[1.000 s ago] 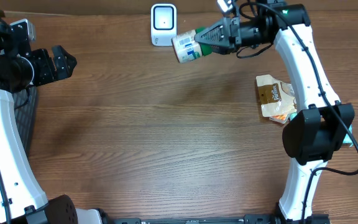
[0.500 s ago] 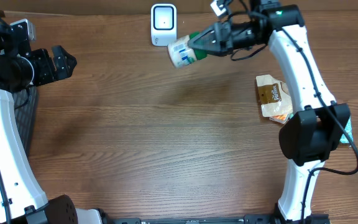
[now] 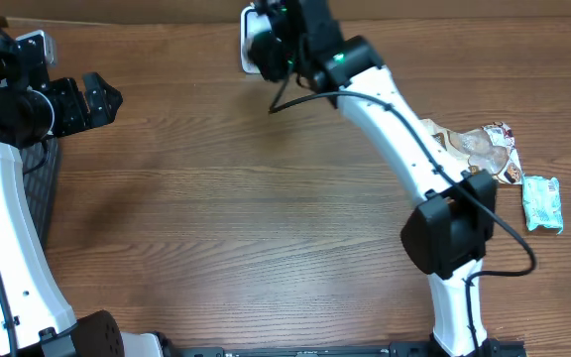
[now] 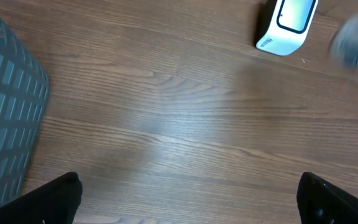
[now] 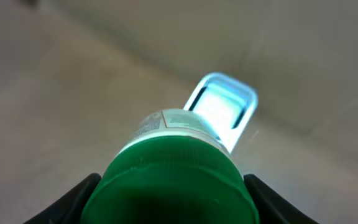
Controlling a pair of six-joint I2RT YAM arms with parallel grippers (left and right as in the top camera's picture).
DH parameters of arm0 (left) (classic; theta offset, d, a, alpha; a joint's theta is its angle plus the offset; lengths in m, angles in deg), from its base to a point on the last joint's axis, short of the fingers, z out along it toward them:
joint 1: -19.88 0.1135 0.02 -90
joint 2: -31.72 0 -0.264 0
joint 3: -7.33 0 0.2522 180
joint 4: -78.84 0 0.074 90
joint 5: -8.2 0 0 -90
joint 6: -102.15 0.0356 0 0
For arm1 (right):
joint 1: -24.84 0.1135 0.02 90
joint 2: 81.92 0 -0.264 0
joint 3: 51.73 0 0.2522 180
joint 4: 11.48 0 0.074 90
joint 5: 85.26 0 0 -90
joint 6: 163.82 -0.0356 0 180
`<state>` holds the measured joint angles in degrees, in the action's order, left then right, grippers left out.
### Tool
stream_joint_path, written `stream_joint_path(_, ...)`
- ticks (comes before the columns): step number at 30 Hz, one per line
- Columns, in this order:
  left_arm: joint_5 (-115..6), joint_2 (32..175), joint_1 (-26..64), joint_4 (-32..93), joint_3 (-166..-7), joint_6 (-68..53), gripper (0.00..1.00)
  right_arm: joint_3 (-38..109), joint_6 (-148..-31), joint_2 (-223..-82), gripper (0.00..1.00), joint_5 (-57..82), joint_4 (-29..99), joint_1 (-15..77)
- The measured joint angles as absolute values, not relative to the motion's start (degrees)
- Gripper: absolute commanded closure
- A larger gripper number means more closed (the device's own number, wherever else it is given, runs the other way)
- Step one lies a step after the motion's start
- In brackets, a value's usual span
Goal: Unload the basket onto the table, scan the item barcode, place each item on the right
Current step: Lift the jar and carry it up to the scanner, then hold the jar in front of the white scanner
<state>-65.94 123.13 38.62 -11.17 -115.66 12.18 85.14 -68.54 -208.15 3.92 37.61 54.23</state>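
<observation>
In the right wrist view my right gripper (image 5: 173, 202) is shut on a white bottle with a green cap (image 5: 169, 171), one finger on each side of the cap. The bottle points at the glowing white barcode scanner (image 5: 224, 107) just beyond it. From overhead the right gripper (image 3: 278, 45) hangs right over the scanner (image 3: 249, 40) at the table's far edge, and the bottle is hidden beneath it. My left gripper (image 3: 102, 99) is open and holds nothing, far to the left. The left wrist view shows the scanner (image 4: 288, 25) and a blur of the bottle (image 4: 355, 38) at upper right.
A dark mesh basket (image 3: 46, 188) stands at the table's left edge, beside the left arm. Snack packets (image 3: 479, 149) and a teal packet (image 3: 542, 202) lie at the right side of the table.
My right arm has swung left with the bottle, from right of the scanner to directly over it. The packets at the right are now only partly covered. The left arm has not moved.
</observation>
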Motion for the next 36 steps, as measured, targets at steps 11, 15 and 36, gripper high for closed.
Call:
stream_joint_path(11,-65.9,123.1,38.6,-11.2,-115.7,12.2,0.0,84.9,-39.4,-219.5,0.8,-7.8,7.5,53.3)
stream_joint_path(15,-65.9,123.1,38.6,-11.2,-115.7,12.2,0.0,84.9,-28.5,-222.3,0.8,-8.7,3.3,53.2)
stream_joint_path(36,-65.9,123.1,38.6,-11.2,-115.7,12.2,0.0,84.9,-7.0,-227.2,0.79,-9.9,-3.5,52.3)
